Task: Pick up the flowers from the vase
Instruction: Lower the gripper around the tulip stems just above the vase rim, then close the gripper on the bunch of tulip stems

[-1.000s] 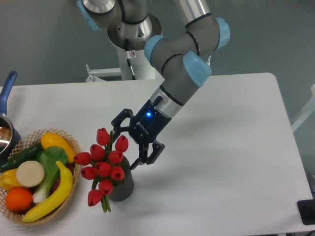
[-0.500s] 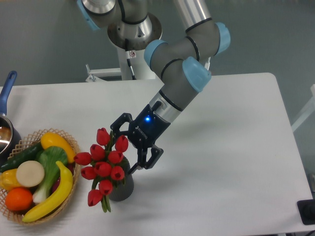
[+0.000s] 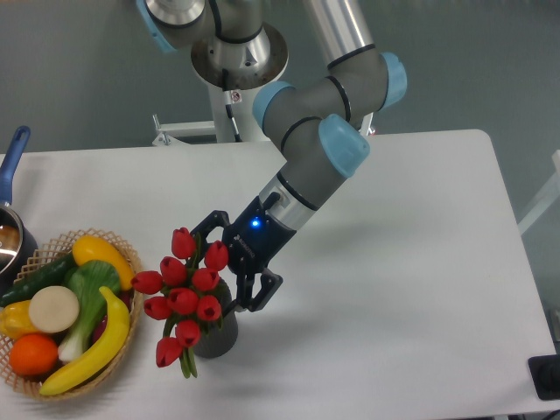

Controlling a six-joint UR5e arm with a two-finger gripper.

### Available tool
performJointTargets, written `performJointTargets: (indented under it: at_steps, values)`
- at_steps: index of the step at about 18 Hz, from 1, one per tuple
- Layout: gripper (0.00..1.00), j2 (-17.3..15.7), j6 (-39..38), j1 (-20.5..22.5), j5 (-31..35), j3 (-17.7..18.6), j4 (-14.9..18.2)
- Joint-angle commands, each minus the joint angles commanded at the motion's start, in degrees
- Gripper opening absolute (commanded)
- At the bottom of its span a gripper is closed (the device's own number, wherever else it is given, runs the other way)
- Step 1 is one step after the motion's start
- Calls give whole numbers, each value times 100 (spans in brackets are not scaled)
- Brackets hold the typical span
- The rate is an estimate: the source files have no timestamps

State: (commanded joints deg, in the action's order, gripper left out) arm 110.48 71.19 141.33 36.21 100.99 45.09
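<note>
White desk [image 3: 394, 289], seen from the front. A bunch of red tulip buds with green stems and leaves [image 3: 185, 293] stands in a small dark grey ribbed cylindrical vase [image 3: 219, 337] near the desk's front edge — the blooms spread wider than the vase and lean toward its left side, with one bud hanging low beside the vase wall. The grey robot arm with pale blue joint caps [image 3: 319, 144] reaches down from the rear toward the bunch. Its black two-finger hand [image 3: 229, 267] is spread open at the right side of the flowers: one finger lies at the upper edge of the bunch near the top buds, the other just above the vase rim; neither finger visibly clamps a stem. A blue light glows on the wrist. At the left, well apart from the vase, a woven wicker basket [image 3: 122, 254] holds colourful toy fruit and vegetables [image 3: 74, 306] — banana, orange, cucumber among them. A dark pot with a blue handle [image 3: 12, 171] sits at the far left edge.
</note>
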Motion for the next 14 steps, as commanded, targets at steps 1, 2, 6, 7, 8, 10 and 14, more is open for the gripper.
performJointTargets:
  at_steps: [1, 2, 6, 7, 8, 10, 14]
  values:
    - [100, 35, 26, 0, 0, 0, -9]
    - [100, 44, 26, -9, 0, 0, -9]
    - [100, 35, 35, -18, 0, 17, -17]
    - [100, 27, 44, -18, 0, 35, -18]
    - [100, 26, 44, -18, 0, 35, -26]
    - [100, 26, 35, -71, 0, 17, -9]
    - [98, 27, 35, -79, 0, 17, -53]
